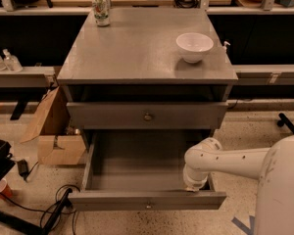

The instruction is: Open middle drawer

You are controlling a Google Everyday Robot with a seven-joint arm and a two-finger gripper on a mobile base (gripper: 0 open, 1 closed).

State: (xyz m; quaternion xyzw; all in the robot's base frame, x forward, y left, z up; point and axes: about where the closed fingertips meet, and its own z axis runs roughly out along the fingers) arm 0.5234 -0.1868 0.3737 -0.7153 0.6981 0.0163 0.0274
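Middle drawer (147, 199) is pulled well out toward us, grey inside exposed. Gripper (194, 183) sits down in its near right corner, just behind the front panel; we can't tell if it's clenched or released. We judge the opening about done. To finish well we'd lift straight up, with no drag on the right wall. Top drawer (112, 115) behind is shut. Farther back, 1 bowl (194, 46) and 1 can (101, 10) stand on the cabinet top (137, 53), so no jolts.
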